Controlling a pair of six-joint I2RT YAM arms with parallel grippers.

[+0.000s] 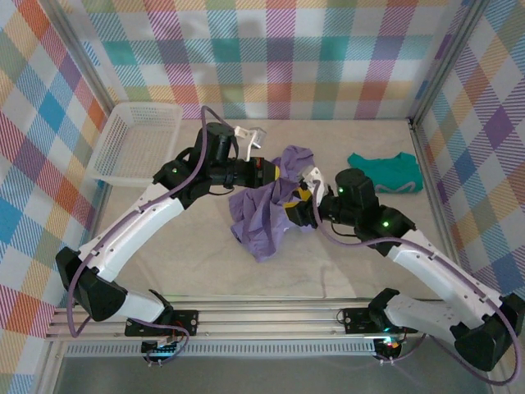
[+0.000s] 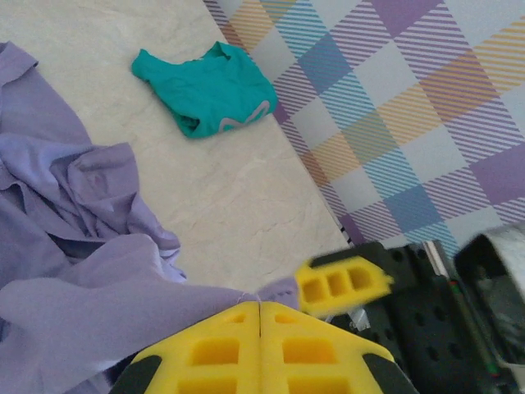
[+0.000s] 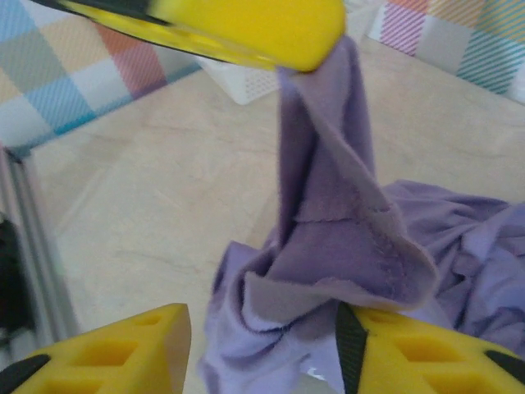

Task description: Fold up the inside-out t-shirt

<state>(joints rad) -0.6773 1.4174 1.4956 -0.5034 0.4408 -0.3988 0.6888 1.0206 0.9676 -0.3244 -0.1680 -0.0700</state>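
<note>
t-shirt (bunched); left end effector gripping

We see a white mesh basket at the far left of the pale table, a teal-green garment lying apparently folded near the far right corner, and bright plaid walls enclosing three sides.

You see the lavender t-shirt pulled up into a peak, its tip pinched in the left gripper right above it. Beneath the t-shirt, the right gripper has its yellow fingers apart, with loose cloth sagging between them. Behind the t-shirt, a white basket sits on the pale bench
</note>
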